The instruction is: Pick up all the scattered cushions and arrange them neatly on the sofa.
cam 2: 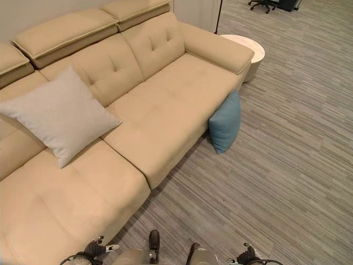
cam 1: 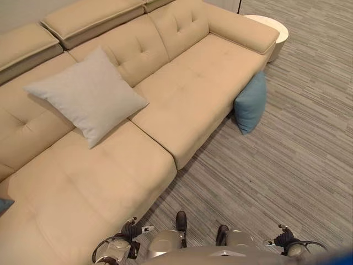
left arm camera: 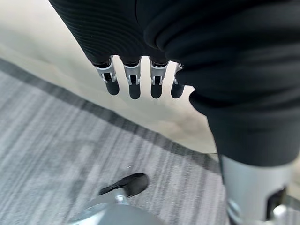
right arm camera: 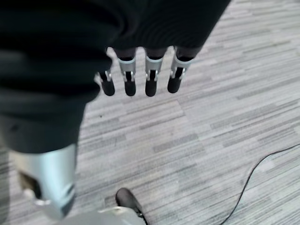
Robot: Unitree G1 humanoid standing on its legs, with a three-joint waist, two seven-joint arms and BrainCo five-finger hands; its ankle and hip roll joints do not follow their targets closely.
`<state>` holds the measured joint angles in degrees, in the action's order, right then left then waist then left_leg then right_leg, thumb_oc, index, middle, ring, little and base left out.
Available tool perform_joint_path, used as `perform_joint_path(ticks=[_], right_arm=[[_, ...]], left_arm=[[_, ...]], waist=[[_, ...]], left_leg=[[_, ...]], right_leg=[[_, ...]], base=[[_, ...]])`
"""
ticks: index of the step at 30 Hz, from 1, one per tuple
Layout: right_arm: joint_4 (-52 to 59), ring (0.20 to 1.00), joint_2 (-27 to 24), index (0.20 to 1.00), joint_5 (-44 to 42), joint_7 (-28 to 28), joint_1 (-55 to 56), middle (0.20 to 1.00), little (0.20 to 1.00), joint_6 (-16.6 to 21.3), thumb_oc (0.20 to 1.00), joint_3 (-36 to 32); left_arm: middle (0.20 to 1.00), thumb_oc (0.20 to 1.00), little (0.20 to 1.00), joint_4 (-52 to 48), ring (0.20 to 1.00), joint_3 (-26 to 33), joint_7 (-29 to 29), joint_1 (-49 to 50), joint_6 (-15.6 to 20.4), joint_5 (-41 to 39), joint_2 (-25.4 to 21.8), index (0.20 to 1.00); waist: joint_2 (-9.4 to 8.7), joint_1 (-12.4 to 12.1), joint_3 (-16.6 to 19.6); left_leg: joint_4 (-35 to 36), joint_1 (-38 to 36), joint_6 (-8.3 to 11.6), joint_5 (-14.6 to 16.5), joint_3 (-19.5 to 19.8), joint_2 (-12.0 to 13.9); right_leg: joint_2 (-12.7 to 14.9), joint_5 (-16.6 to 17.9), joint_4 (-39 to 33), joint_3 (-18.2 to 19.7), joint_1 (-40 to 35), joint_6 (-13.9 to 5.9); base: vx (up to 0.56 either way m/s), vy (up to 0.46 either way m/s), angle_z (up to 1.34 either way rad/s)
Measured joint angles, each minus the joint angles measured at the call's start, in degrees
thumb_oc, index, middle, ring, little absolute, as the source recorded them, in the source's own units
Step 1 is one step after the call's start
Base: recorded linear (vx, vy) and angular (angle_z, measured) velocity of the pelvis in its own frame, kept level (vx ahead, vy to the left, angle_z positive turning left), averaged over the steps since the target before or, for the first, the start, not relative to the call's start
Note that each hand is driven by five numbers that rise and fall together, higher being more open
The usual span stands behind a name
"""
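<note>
A light grey cushion [cam 1: 88, 95] leans against the backrest of the beige sofa [cam 1: 187, 94], on its left part. A blue cushion [cam 1: 251, 103] stands on the carpet, propped against the sofa's front near its right end. At the left edge, a small blue corner [cam 1: 4, 204] pokes onto the seat; I cannot tell what it is. My left hand [left arm camera: 134, 86] hangs beside the sofa's base with fingers straight and empty. My right hand [right arm camera: 151, 80] hangs over the carpet, fingers straight, holding nothing. Both hands are far from the cushions.
A round white side table [cam 2: 249, 51] stands past the sofa's right armrest. An office chair [cam 2: 262, 4] is far back on the right. Grey striped carpet [cam 2: 276, 176] spreads in front and to the right of the sofa.
</note>
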<state>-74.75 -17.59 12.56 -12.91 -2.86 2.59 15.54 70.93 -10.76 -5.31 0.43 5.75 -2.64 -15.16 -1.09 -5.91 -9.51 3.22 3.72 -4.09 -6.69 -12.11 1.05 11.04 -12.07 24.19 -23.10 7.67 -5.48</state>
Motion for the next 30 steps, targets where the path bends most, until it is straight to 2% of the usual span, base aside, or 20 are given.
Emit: perform_joint_path(ticks=[1,2,3,4,5,8,10,11,12,13,16,18,20,23,24,25,26,28,29,30], right_arm=[[0.5,1.0,0.6,1.0,0.0,0.1,0.0,1.0,1.0,0.3,1.0,0.4],[2.4,1.0,1.4,1.0,-0.2,0.1,-0.2,1.0,1.0,0.6,1.0,0.4],[3.1,1.0,1.1,1.0,-0.3,0.0,-0.1,1.0,1.0,0.8,1.0,0.3],[3.3,1.0,0.7,1.0,-0.6,0.0,0.2,1.0,1.0,0.7,1.0,0.3],[3.6,1.0,0.0,1.0,-0.8,-0.1,0.6,1.0,1.0,0.6,1.0,0.4],[3.6,1.0,-1.3,1.0,-2.8,-0.4,1.7,1.0,1.0,0.2,1.0,0.3],[3.7,1.0,-0.8,1.0,-4.0,-1.4,0.8,1.0,1.0,0.1,1.0,0.5],[4.0,1.0,-0.1,1.0,-4.0,-1.6,0.6,1.0,1.0,0.5,1.0,0.5],[3.0,1.0,1.2,1.0,-4.0,-2.2,0.4,1.0,1.0,0.9,1.0,0.3],[2.2,1.0,1.3,1.0,-4.0,-2.3,0.3,1.0,1.0,0.9,1.0,0.3],[0.5,1.0,1.2,1.0,-4.0,-2.9,0.8,1.0,1.0,0.6,1.0,-0.7],[0.4,1.0,0.5,1.0,-4.1,-3.4,0.2,1.0,1.0,0.2,1.0,-1.5],[0.5,1.0,0.4,1.0,-4.4,-3.7,0.1,1.0,1.0,0.2,1.0,-1.4],[0.4,1.0,0.4,1.0,-4.3,-3.9,0.1,1.0,1.0,0.2,1.0,-1.4],[-0.5,1.0,1.2,1.0,-4.3,-4.0,0.4,1.0,1.0,0.0,1.0,-1.4],[-0.4,1.0,1.6,1.0,-4.3,-3.9,0.2,1.0,1.0,0.0,1.0,-1.3],[-0.5,1.0,1.8,1.0,-4.3,-3.8,-0.3,1.0,1.0,-0.1,1.0,-1.4],[0.1,1.0,1.8,1.0,-4.2,-3.8,-0.7,1.0,1.0,-0.4,1.0,-1.2],[1.3,1.0,1.9,1.0,-4.2,-3.7,-0.9,1.0,1.0,-0.4,1.0,-0.7],[2.0,1.0,1.9,1.0,-4.2,-3.7,-1.2,1.0,1.0,-0.3,1.0,-0.5]], left_arm=[[1.0,1.0,1.0,-0.5,1.0,0.3,0.0,0.8,-0.6,-0.1,-0.1,1.0],[1.0,1.0,1.0,-1.0,1.0,0.5,0.0,3.4,-0.9,-0.1,-1.1,1.0],[1.0,1.0,1.0,-1.0,1.0,0.4,0.0,3.6,-1.6,-0.1,-0.7,1.0],[1.0,1.0,1.0,-1.2,1.0,0.3,0.0,3.4,-1.5,-0.1,-0.4,1.0],[1.0,1.0,1.0,-1.5,1.0,0.0,0.0,2.9,-1.3,-0.1,-0.2,1.0],[1.0,1.0,1.0,-1.7,1.0,-0.6,0.0,-0.3,-1.2,-0.1,0.7,1.0],[1.0,1.0,1.0,-2.8,1.0,-2.5,0.0,-2.2,0.0,-0.1,2.1,1.0],[1.0,1.0,1.0,-3.1,1.0,-2.4,-0.1,-2.7,-0.2,-0.1,3.3,1.0],[1.0,1.0,1.0,-3.2,1.0,-2.8,-0.3,-3.2,-0.4,-0.1,3.8,1.0],[1.0,1.0,1.0,-3.1,1.0,-3.5,-0.8,-3.1,-0.4,-0.1,3.9,1.0],[1.0,1.0,1.0,-3.1,1.0,-4.0,-1.3,-2.8,-0.5,-0.1,3.6,1.0],[1.0,1.0,1.0,-3.4,1.0,-4.0,-1.3,-3.6,-0.5,-0.1,3.5,1.0],[1.0,1.0,1.0,-3.9,1.0,-3.9,-1.4,-4.0,-0.5,0.0,3.3,1.0],[1.0,1.0,1.0,-4.4,1.0,-3.9,-1.4,-3.3,-0.5,0.0,3.3,1.0],[1.0,1.0,1.0,-4.5,1.0,-3.9,-1.4,-3.4,-0.5,0.0,3.3,1.0],[1.0,1.0,1.0,-4.4,1.0,-3.9,-1.5,-4.2,-0.5,0.0,3.0,1.0],[1.0,1.0,1.0,-4.4,1.0,-3.9,-1.5,-4.9,-0.6,0.0,2.9,1.0],[1.0,1.0,1.0,-4.5,1.0,-4.0,-1.7,-5.8,-0.5,0.0,2.4,1.0],[1.0,1.0,1.0,-4.9,1.0,-4.0,-2.2,-6.4,-0.4,0.0,1.7,1.0],[1.0,1.0,1.0,-4.9,1.0,-4.0,-2.4,-7.0,-0.4,0.0,1.1,1.0]], waist=[[-0.28,-1.6,0.9],[-2.58,-2.4,2.1],[-2.08,-2.0,2.7],[-1.38,-1.7,3.6],[-0.69,-1.6,4.0],[-0.35,0.1,4.1],[-0.22,0.3,3.7],[0.18,0.3,3.4],[0.66,-0.1,2.4],[0.94,-0.4,2.4],[0.76,-0.4,1.6],[0.78,-0.9,-0.8],[0.55,-0.9,-1.6],[0.9,-1.0,-1.1],[0.72,-1.0,-0.7],[0.11,-1.2,-0.8],[-0.07,-1.3,-0.9],[0.01,-0.6,-0.9],[-0.54,0.1,-0.9],[-1.18,0.3,-1.2]], left_leg=[[-0.1,-0.2,1.07,1.0,-2.0,1.4],[-0.6,-0.1,3.36,2.0,-4.2,1.6],[-1.0,0.3,4.51,2.4,-3.0,2.8],[-1.5,0.9,6.0,2.6,0.4,3.4],[-2.5,1.2,6.3,0.8,2.4,3.9],[-5.0,3.7,8.75,-2.2,4.6,5.0],[-7.0,5.7,11.03,-4.8,6.7,5.5],[-8.1,5.4,11.12,-4.9,7.8,5.6],[-11.4,6.9,12.16,-3.9,13.2,4.4],[-10.8,7.3,12.44,-2.3,16.5,2.8],[-5.9,7.3,11.93,-1.9,15.5,-0.3],[-3.1,7.5,11.33,-2.4,14.3,-1.8],[-2.7,7.9,11.08,-2.6,13.8,-2.3],[-1.3,5.9,9.27,-3.9,12.8,-1.9],[0.0,2.8,3.96,-2.2,11.3,-2.0],[0.1,1.9,2.64,-1.2,10.0,-2.2],[0.6,0.7,2.0,-0.4,9.2,-2.2],[0.5,-1.4,1.41,1.4,8.7,-2.1],[0.1,-1.6,0.4,2.2,8.4,-3.0],[-0.2,-1.7,-0.35,2.8,8.1,-3.7]], right_leg=[[0.4,-0.9,1.4,-3.2,0.0,0.18],[0.4,-1.6,-3.6,-2.7,-1.3,0.9],[-2.4,-0.7,-7.6,-0.9,-2.3,2.98],[-4.7,0.6,-10.8,-0.5,-3.0,3.86],[-6.5,1.2,-11.6,0.2,-3.0,4.58],[-7.7,1.3,-12.3,0.2,-2.5,5.88],[-8.7,3.5,-16.1,0.1,-3.2,7.34],[-9.4,4.5,-18.5,0.8,-4.7,7.81],[-9.6,4.8,-20.2,2.2,-6.5,10.07],[-9.4,5.3,-21.1,2.9,-6.5,9.89],[-9.9,7.8,-26.6,4.4,-9.0,9.56],[-11.2,9.1,-29.8,5.9,-11.5,10.03],[-11.8,8.5,-29.8,8.3,-12.6,9.34],[-12.1,8.0,-29.5,11.6,-14.6,7.95],[-11.4,7.0,-28.2,13.5,-15.3,6.35],[-10.6,6.1,-25.4,13.4,-14.4,4.98],[-10.0,4.7,-20.2,13.2,-12.4,2.79],[-7.6,1.2,-0.5,12.8,-4.3,-2.78],[-4.8,0.7,10.2,12.3,1.6,-6.33],[-2.4,1.4,15.2,11.8,5.1,-7.69]], base=[[-0.02,-0.245,-1.57],[0.0,-0.185,-1.4],[-0.01,-0.167,-1.05],[0.0,-0.146,-0.68],[-0.01,-0.142,-0.44],[0.0,-0.123,-0.09],[0.06,-0.093,-0.08],[0.15,-0.097,-0.14],[0.18,-0.082,-0.23],[0.17,-0.052,-0.26],[0.13,-0.01,-0.27],[0.17,0.042,-0.55],[0.2,0.09,-0.64],[0.2,0.123,-0.92],[0.22,0.173,-0.79],[0.2,0.168,-0.87],[0.09,0.097,-0.56],[0.04,0.126,-0.25],[0.13,0.148,0.06],[0.14,0.097,0.05]])
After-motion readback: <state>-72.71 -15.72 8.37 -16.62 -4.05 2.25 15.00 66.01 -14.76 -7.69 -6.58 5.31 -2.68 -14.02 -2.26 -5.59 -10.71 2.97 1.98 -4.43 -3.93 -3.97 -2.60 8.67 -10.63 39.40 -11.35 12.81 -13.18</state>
